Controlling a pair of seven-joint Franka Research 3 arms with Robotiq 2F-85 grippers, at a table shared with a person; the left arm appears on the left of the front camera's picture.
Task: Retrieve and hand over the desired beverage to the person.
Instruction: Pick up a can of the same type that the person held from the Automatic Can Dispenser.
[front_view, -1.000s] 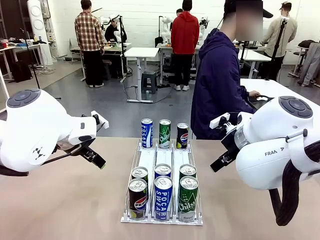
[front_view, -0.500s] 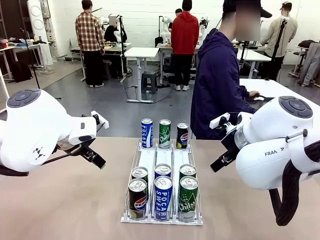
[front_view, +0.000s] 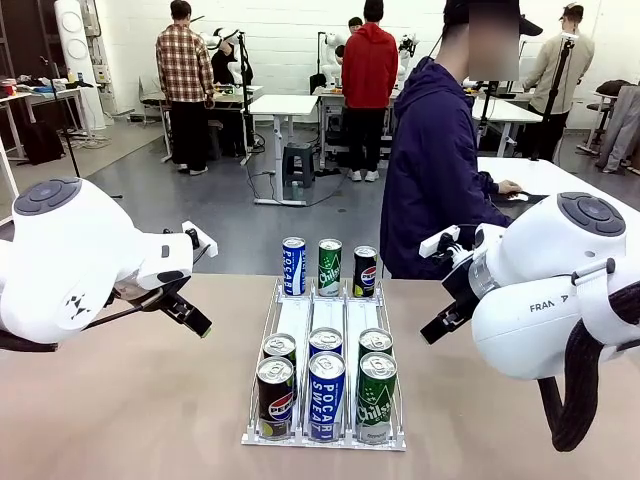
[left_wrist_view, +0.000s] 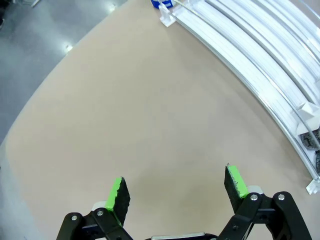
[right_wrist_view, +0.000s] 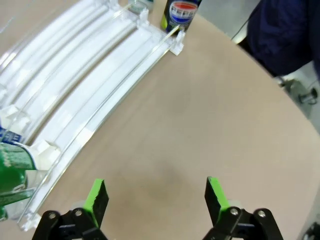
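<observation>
A white wire rack (front_view: 325, 322) in the middle of the table holds the beverage cans. At its far end stand a blue Pocari can (front_view: 293, 265), a green Chilsung can (front_view: 330, 266) and a black Pepsi can (front_view: 365, 271). More Pepsi (front_view: 275, 398), Pocari (front_view: 326, 395) and Chilsung cans (front_view: 376, 395) fill its near end. The person (front_view: 432, 170) in the navy hooded jacket stands past the far edge, turned sideways, one hand (front_view: 508, 187) on another table. My left gripper (left_wrist_view: 175, 187) hangs open over bare table left of the rack (left_wrist_view: 250, 55). My right gripper (right_wrist_view: 156, 196) is open and empty, right of the rack (right_wrist_view: 100, 75), with the Pepsi can (right_wrist_view: 182, 11) ahead.
The left arm (front_view: 70, 260) and right arm (front_view: 540, 290) flank the rack, with bare tan tabletop (front_view: 130, 400) on both sides. A white table (front_view: 560, 180) stands at the right behind the person. Other people and tables are farther back in the room.
</observation>
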